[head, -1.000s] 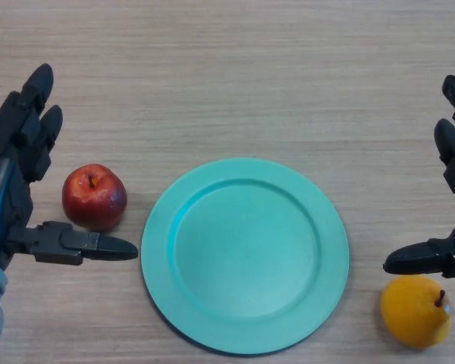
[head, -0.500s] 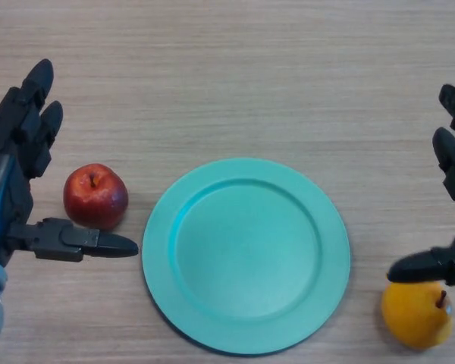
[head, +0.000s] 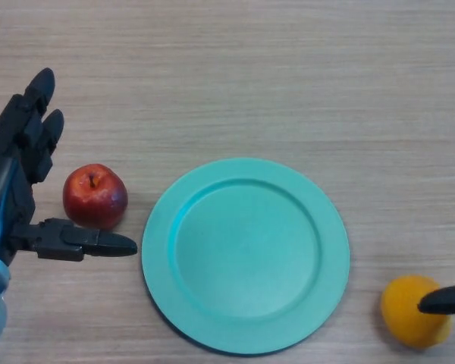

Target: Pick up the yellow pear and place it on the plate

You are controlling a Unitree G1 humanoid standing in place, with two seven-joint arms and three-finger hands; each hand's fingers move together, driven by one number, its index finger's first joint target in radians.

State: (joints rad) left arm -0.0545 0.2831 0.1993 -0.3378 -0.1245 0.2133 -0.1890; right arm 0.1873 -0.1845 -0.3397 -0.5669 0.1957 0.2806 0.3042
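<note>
Pale wood-grain surface (head: 235,68) fills the head view, with a green plate (head: 246,255) at its middle, a red apple (head: 95,196) just beside the plate toward the left edge, and the yellow pear (head: 414,311) near the bottom right corner, apart from the plate. The left hand (head: 19,189) hovers beside the apple with fingers straight and thumb spread, holding nothing, while only one dark tip of the right hand (head: 446,299) shows over the pear, so I cannot tell its state. The pear looks firm, smooth, light and apt to roll, so a hold around its widest part seems best.
</note>
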